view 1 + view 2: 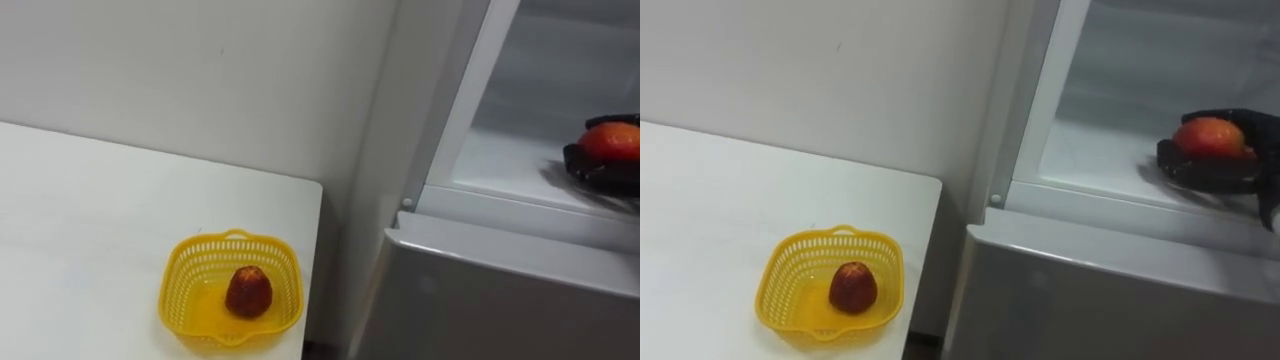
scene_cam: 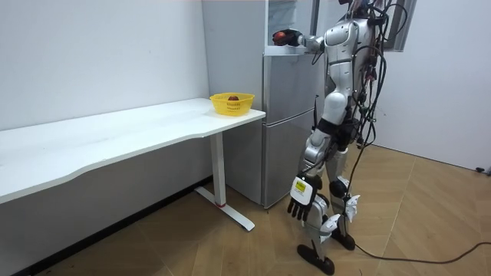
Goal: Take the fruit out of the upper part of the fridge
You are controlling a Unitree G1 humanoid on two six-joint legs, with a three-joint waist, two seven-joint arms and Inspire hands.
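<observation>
Fig.: right robot hand (image 1: 1212,172) curled round red-orange fruit (image 1: 1208,135), on upper fridge shelf (image 1: 1090,150).
Fruit prob. light, firm, smooth, bruisable; best cupped round widest part w/ gentle squeeze; left robot hand (image 2: 301,203) hangs relaxed.

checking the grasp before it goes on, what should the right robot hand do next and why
Probably draw the right robot hand back out of the fridge with the fruit: its fingers are curled round the fruit in the upper compartment, which stands open. The basket on the table looks a likely drop spot. The left robot hand hangs idle.
</observation>
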